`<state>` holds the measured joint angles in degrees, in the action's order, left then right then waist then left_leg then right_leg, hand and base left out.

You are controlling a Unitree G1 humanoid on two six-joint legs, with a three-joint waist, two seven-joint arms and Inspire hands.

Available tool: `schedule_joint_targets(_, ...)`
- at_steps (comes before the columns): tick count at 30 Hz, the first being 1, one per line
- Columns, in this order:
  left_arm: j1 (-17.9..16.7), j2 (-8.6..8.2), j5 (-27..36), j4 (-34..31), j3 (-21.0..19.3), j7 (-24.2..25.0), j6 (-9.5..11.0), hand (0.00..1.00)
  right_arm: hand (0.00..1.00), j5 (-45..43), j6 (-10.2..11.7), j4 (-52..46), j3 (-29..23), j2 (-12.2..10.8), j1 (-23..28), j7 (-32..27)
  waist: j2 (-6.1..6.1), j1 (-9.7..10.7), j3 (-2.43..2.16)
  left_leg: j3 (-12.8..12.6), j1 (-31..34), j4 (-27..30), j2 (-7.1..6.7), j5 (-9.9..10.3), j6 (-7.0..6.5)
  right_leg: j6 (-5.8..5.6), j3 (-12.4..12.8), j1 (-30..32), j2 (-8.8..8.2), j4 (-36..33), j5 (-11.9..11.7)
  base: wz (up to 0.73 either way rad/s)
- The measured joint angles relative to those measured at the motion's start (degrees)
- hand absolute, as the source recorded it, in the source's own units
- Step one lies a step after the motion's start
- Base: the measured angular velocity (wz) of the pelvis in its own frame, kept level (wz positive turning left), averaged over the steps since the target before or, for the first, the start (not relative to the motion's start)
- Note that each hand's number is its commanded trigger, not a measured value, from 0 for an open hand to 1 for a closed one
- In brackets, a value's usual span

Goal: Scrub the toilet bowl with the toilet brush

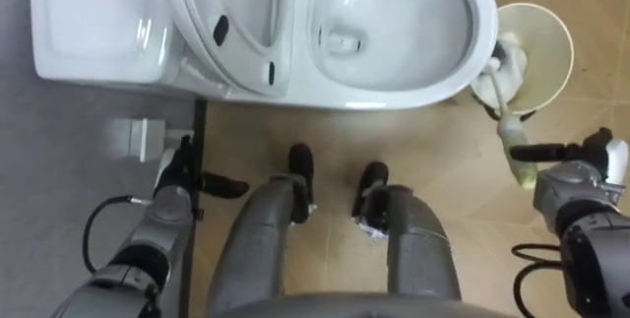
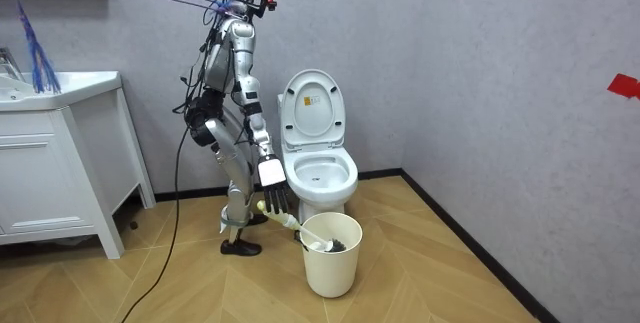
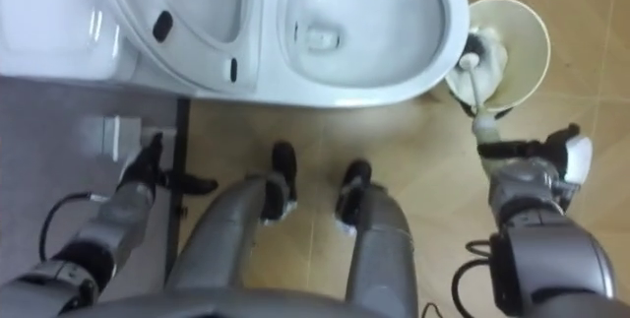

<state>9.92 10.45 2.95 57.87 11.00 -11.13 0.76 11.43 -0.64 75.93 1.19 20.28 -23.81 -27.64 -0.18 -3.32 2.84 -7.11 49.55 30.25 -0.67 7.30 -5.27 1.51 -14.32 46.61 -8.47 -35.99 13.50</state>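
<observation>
A white toilet (image 1: 482, 23) stands before me with its lid and seat (image 1: 251, 13) raised; the bowl (image 3: 354, 23) is open. To its right a cream bucket (image 1: 561, 57) sits on the floor. The toilet brush (image 1: 504, 87) has its white head down inside the bucket and its shaft slanting toward me. My right hand (image 1: 571, 170) is open at the brush's pale handle, just outside the bucket's near rim. In the room view I stand side-on at the toilet (image 2: 320, 163) with that hand (image 2: 276, 198) low beside the bucket (image 2: 330, 263). My left hand (image 1: 182, 175) hangs open at the left.
A grey wall with a small white box (image 1: 138, 136) and a dark skirting strip (image 1: 200, 151) lies left of my legs. A white vanity cabinet (image 2: 60, 163) stands at the room view's left. Wood floor spreads around the bucket.
</observation>
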Motion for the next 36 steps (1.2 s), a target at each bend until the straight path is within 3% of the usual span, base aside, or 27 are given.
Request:
schedule_joint_targets(6,0.22,0.52,2.13,-5.54,2.95,-0.02,0.11,0.0,0.0,6.05,-0.25,-0.02,4.16,1.3,-0.74,3.23,0.09,-0.45,0.0,0.6,4.98,3.48,-0.1,0.15,-0.07,0.31,-0.25,4.62,-0.58,-3.38,1.11,0.08)
schedule_joint_targets(12,0.36,0.79,3.03,-7.59,4.01,-0.01,0.1,0.0,0.0,12.0,-0.37,-0.39,4.35,2.07,-0.75,5.92,0.66,-0.57,0.11,1.09,7.61,6.41,-0.42,0.93,0.16,0.91,-0.74,7.19,-1.76,-7.79,3.1,0.11)
schedule_joint_targets(19,-0.76,1.09,3.22,-9.06,4.1,0.08,0.11,0.0,0.0,12.54,-0.27,-0.38,4.39,2.15,-0.53,7.94,1.64,-0.72,0.06,1.55,9.08,8.18,-0.31,1.02,0.5,1.64,-1.4,8.46,-2.28,-9.92,3.84,0.05)
schedule_joint_targets(36,-0.15,3.04,6.54,-10.16,4.57,0.05,-0.09,0.0,0.0,11.09,-1.3,0.05,8.99,5.45,-0.72,13.2,1.73,-1.96,0.04,1.04,16.17,14.51,-0.11,2.14,1.05,2.86,-0.64,15.94,-3.46,-17.41,5.88,0.01)
